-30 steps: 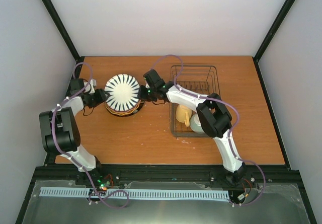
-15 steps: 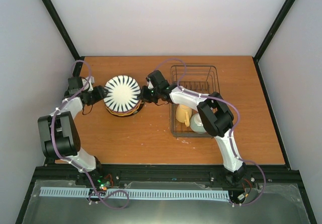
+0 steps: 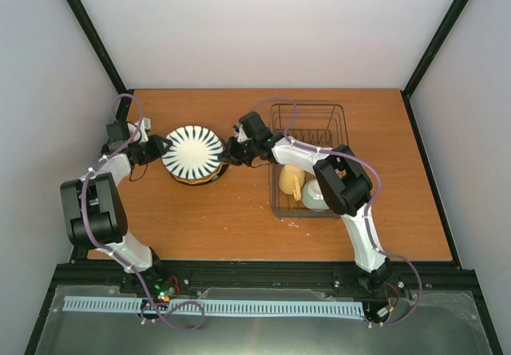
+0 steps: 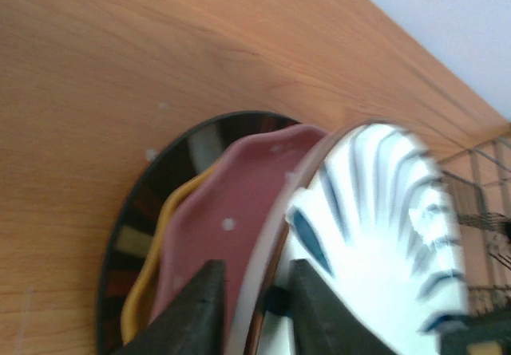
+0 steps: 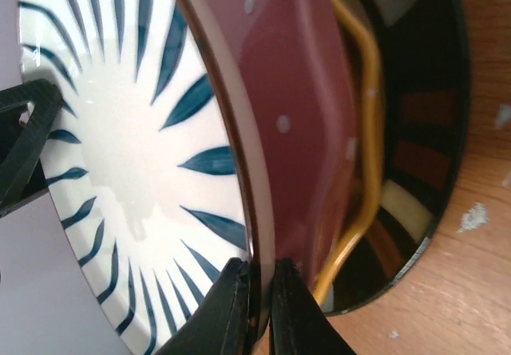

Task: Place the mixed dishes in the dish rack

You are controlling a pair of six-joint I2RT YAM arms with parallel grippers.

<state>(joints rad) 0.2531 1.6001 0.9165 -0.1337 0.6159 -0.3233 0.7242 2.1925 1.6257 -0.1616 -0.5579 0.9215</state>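
The white plate with black radial stripes (image 3: 192, 152) is held tilted above the stack, its rim gripped on the right side. My left gripper (image 3: 162, 149) is closing on its left rim and my right gripper (image 3: 228, 151) is shut on its right rim. In the left wrist view the rim passes between the fingers of the left gripper (image 4: 255, 311), with the striped plate (image 4: 375, 235) above the pink speckled plate (image 4: 231, 203) and the dark-rimmed plate (image 4: 144, 211). In the right wrist view the right gripper (image 5: 259, 307) pinches the striped plate (image 5: 120, 132) beside the pink plate (image 5: 295, 92) and the dark-rimmed plate (image 5: 423, 132).
The dish rack (image 3: 329, 116) stands to the right of the plates. The pale yellow mug (image 3: 290, 180) and the pale green bowl (image 3: 313, 196) lie in its near end. The right arm reaches across the rack's left side. Black frame posts flank the table.
The striped plate has tipped from a steeper tilt to a flatter one and shifted slightly left. The right gripper has stayed on its rim and moved with it.
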